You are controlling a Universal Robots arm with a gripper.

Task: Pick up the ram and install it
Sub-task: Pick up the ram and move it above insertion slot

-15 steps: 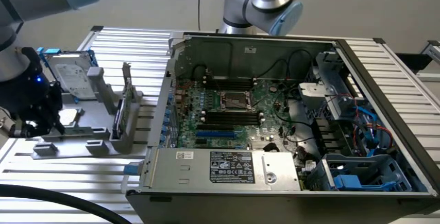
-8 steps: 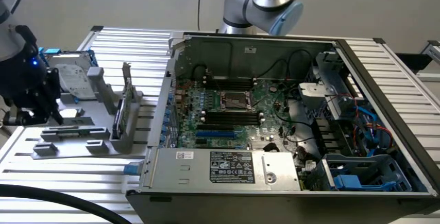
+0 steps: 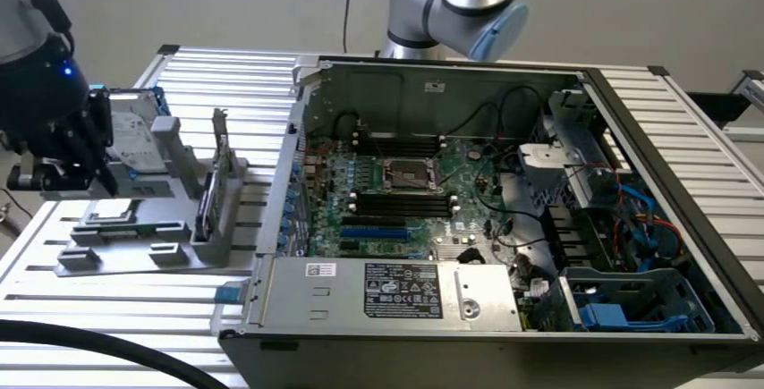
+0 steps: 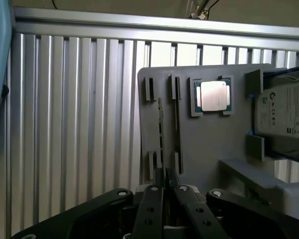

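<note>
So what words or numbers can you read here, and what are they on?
Power box, big label: too small to read.
White sticker on the same box: too small to read.
Hard drive, label: blurred, can't be read.
No other writing can be made out, so there is nothing to quote.

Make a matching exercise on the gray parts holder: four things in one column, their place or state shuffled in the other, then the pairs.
1 ram
2 processor chip
3 hard drive
4 gripper

A lies flat in a square pocket
B shut, near the holder's edge
C thin, standing on edge in slots
D labelled box between gray blocks

Pairs: 1-C, 2-A, 3-D, 4-B
</note>
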